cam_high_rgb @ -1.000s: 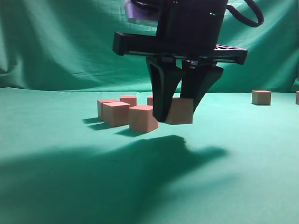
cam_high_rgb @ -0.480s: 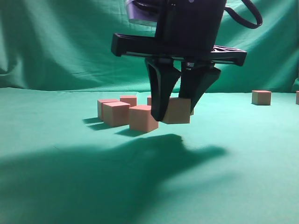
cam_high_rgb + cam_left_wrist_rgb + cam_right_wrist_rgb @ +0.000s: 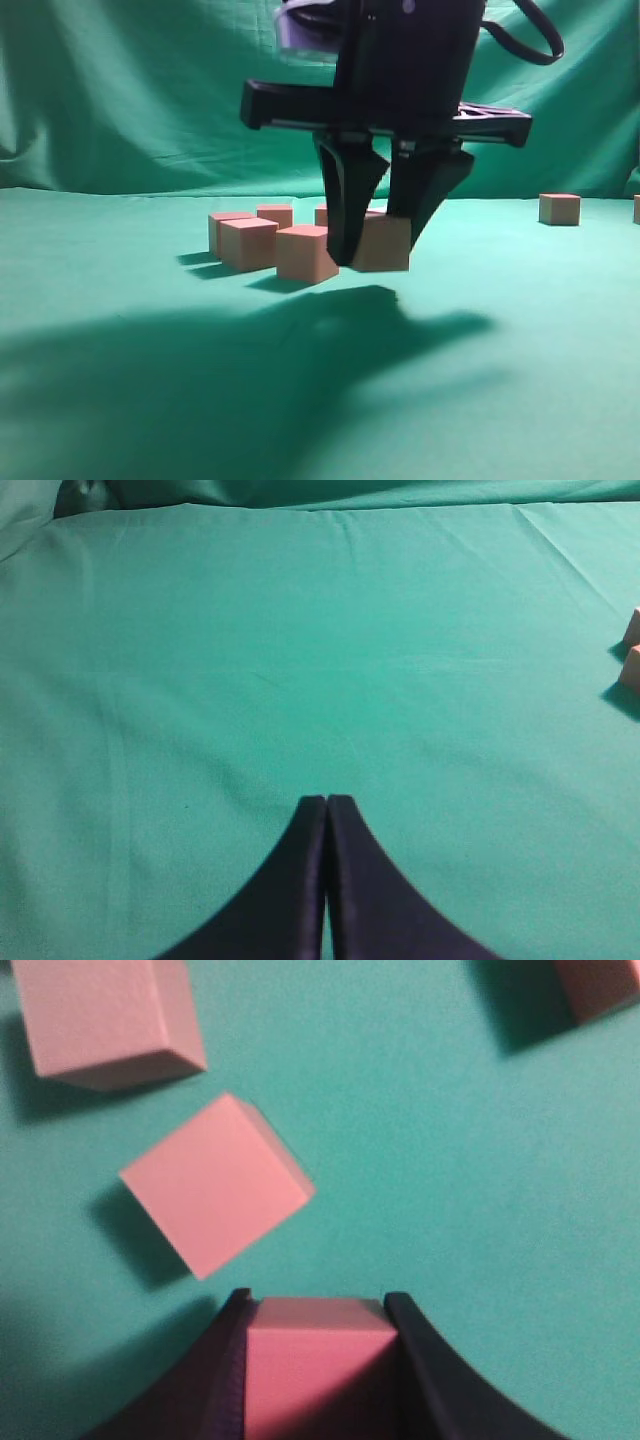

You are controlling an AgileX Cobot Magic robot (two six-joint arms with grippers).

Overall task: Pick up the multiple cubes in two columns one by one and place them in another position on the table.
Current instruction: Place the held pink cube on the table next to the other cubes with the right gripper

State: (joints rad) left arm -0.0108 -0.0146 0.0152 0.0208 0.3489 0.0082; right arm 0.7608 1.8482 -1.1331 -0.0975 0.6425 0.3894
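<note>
I see my right gripper (image 3: 378,255) close to the camera, with its two black jaws clamped on one cube (image 3: 382,243). The cube sits straight between them, its flat sides against the jaws and its pink top facing up. It has no long side; it looks the same each way. In the right wrist view the held cube (image 3: 318,1360) fills the gap between the fingers (image 3: 425,1360). It hangs just above the green table (image 3: 500,400), over a big dark shadow. Compared with a second ago, the cube is still held the same way, and the gripper has moved only a tiny bit.

Just to the left and a bit behind sit more cubes (image 3: 305,252) in a small bunch, some turned at a slant. Far off to the right two more cubes stand.

My left gripper (image 3: 326,805) has its jaws pressed together, holding nothing, over bare green cloth. Two cubes (image 3: 631,650) peek in at its right edge.
</note>
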